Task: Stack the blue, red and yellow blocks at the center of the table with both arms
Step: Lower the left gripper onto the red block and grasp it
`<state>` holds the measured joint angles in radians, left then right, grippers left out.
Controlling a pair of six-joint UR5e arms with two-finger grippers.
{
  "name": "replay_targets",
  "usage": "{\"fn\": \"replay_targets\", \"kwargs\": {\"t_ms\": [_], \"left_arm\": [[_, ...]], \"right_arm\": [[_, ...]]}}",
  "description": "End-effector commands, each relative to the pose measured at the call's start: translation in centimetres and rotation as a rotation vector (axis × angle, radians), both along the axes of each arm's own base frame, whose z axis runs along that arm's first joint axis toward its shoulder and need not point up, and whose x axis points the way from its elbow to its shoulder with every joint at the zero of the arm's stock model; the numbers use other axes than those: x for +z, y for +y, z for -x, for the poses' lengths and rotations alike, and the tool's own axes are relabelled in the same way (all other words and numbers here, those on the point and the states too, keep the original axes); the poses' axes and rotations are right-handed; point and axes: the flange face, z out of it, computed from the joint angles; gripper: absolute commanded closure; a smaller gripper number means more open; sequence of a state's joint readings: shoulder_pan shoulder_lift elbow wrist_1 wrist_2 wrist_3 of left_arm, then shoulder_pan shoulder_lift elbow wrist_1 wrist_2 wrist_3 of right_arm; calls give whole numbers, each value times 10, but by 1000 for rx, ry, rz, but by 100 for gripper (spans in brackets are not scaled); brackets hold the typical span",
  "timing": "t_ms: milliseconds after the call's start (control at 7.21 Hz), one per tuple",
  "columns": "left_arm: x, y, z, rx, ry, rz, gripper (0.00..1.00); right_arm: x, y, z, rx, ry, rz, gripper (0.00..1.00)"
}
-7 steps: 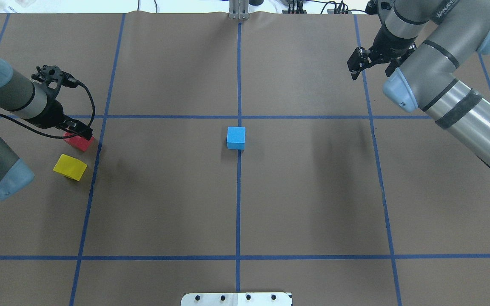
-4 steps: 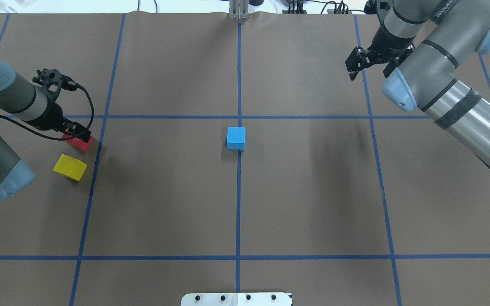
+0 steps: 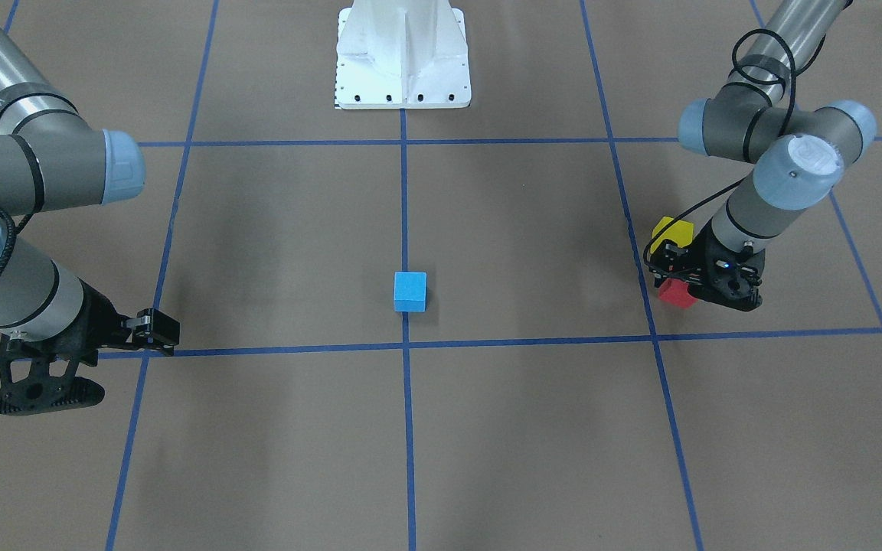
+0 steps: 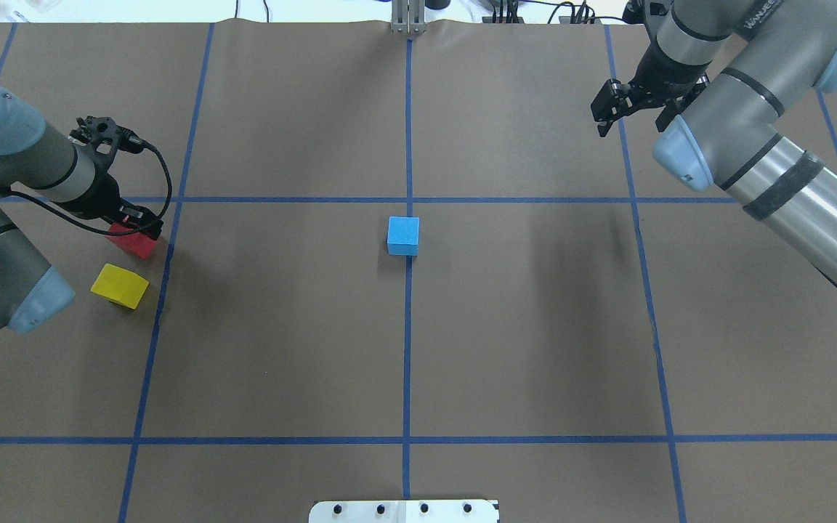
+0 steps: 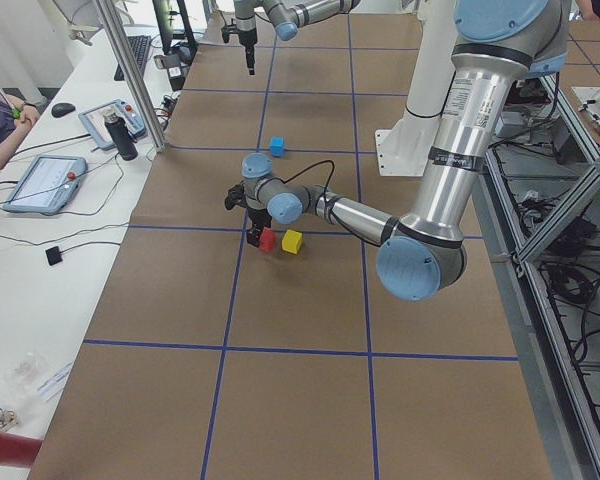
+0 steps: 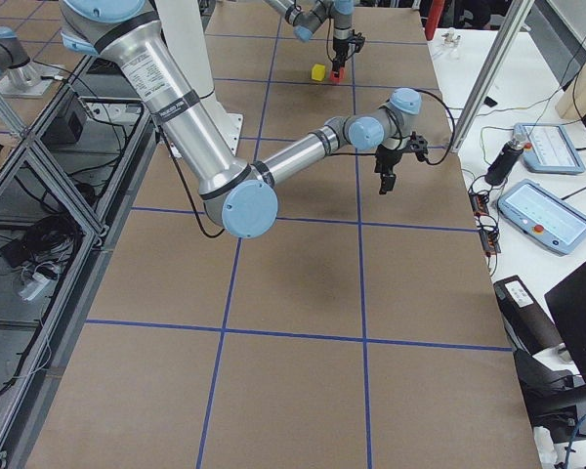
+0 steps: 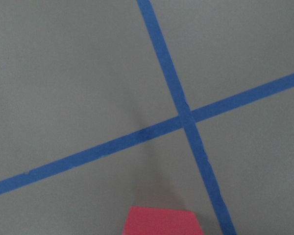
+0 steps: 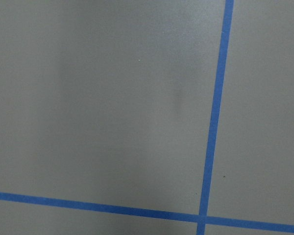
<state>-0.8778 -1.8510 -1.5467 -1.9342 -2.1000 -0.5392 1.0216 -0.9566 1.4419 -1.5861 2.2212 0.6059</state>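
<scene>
So the left gripper [image 4: 139, 226] was pointing straight down, parked right on top of the red block [image 4: 135, 244] out at the robot's left side of the table [image 4: 535, 327]. Honestly I couldn't tell whether the jaws were clamped on the block or just sitting around it, since the black gripper body hid the fingers in both the overhead and front views. The left wrist cam only caught a strip of red at the very bottom of its frame, with a crossing of the blue tape lines [image 4: 408, 349] beyond it.

The red block sat flat on the brown paper. The yellow block [image 4: 120, 285] was just beside it, on the side nearer the robot, with a small gap between them, so they weren't touching.

The blue block [image 4: 403, 235] was by itself in the middle of the table, sitting on the center tape line, well apart from the other two.

The right gripper [image 4: 602, 116] was way over on the far right, hanging above the table near a tape line. Its jaws were wide open. Its wrist cam showed only paper and a tape crossing.
</scene>
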Motion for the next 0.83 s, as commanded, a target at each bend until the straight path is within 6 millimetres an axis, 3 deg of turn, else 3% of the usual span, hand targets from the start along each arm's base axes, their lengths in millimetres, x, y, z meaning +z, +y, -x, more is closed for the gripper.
{"fn": "replay_targets", "kwargs": {"t_ms": [0, 139, 277, 416, 554, 693], "left_arm": [[6, 0, -2, 3, -8, 8, 38], [5, 0, -2, 3, -8, 8, 39], [1, 0, -2, 3, -5, 7, 79], [-5, -2, -2, 3, 3, 12, 100], [-23, -12, -4, -4, -18, 38, 100], [-64, -22, -11, -7, -34, 59, 100]], "right_arm": [[1, 1, 0, 0, 0, 1, 1], [1, 1, 0, 0, 0, 1, 1], [2, 1, -1, 0, 1, 2, 1], [2, 1, -1, 0, 1, 2, 1], [1, 1, 0, 0, 0, 1, 1], [0, -1, -5, 3, -2, -2, 1]]}}
